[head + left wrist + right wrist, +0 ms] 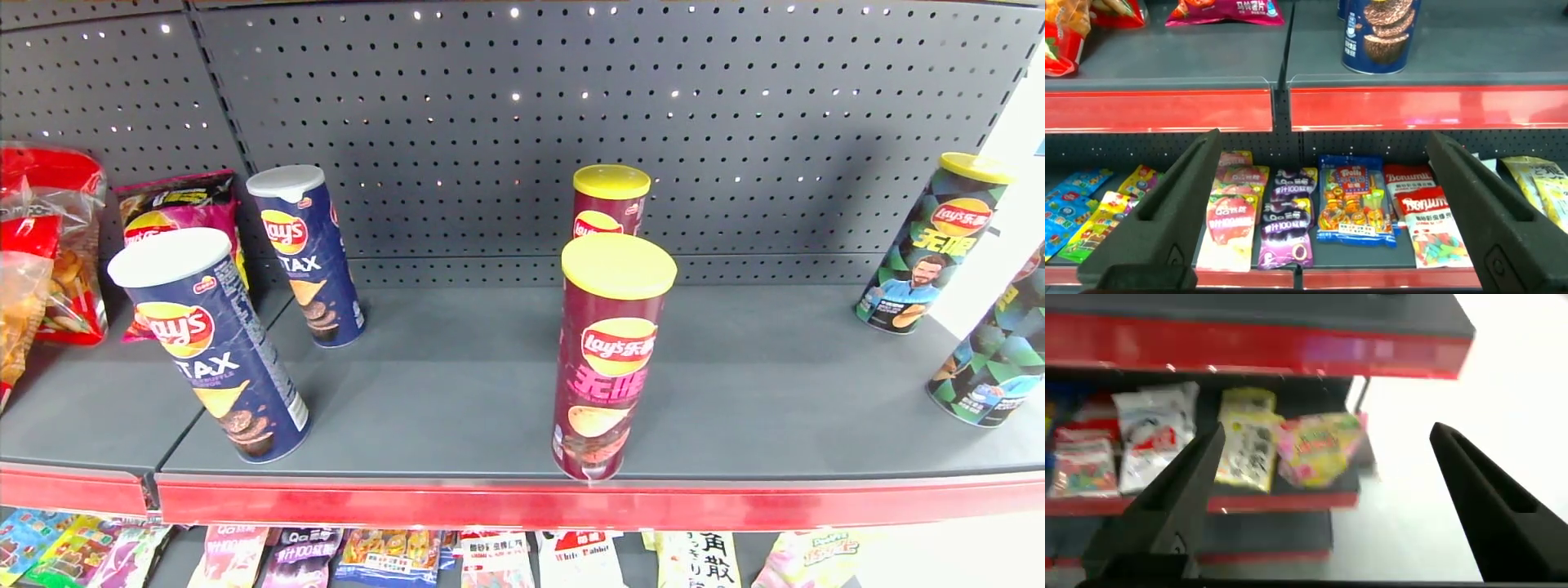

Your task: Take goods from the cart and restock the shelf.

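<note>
**Surface and room.** I look down on a grey shelf (457,384) with a red front lip (571,502) and a perforated back panel (571,106). Goods standing on it:
- a front blue can (214,347) near the lip, and a rear blue can (310,257) close to the panel
- a front maroon can (608,359) at the lip, with a rear maroon can (608,204) directly behind it, both yellow-lidded
- two green cans (931,245) at the right end
- snack bags (175,220) at the left end

A lower tier (1388,279) carries flat candy packets (1355,200). Pale floor (1413,506) shows past the shelf's end.

**Fingers.** On the left gripper (1323,220), I read the two black fingers (1167,220) as spread wide, holding nothing and touching nothing. The candy packets lie beyond the fingertips, framed in the gap. The front blue can's base stands on the shelf farther off. On the right gripper (1323,514), the fingers (1490,506) are likewise wide apart and empty. White and yellow packets (1249,445) lie beyond one fingertip, and the floor lies beyond the other.
</note>
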